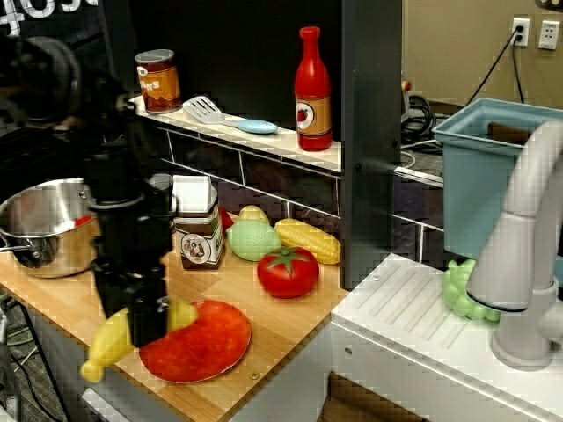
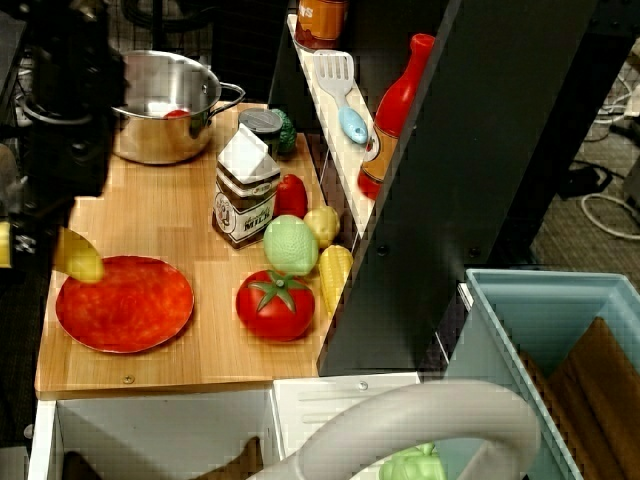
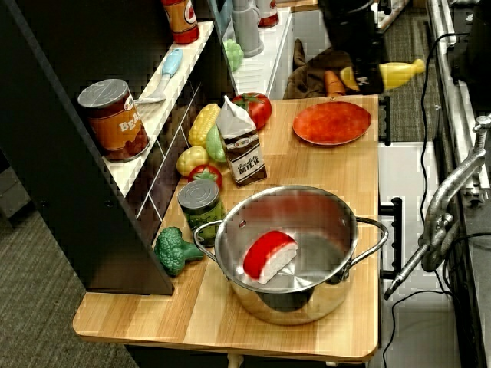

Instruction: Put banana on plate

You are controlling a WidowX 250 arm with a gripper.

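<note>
While jaws (image 1: 148, 330) grip banana (image 1: 110, 343), it overhangs plate (image 1: 207, 347) edge.

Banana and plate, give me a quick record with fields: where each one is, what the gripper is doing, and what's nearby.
banana: held in the gripper, above the plate's near-left edge, stem end past the counter's front edge
plate: red-orange, flat on the wooden counter, nothing on it
gripper: black, shut on the banana's middle
contact: banana looks lifted; not resting on the plate
nearby: tomato behind-right of the plate, milk carton behind it, steel pot on the left
task status: banana not yet placed
</note>
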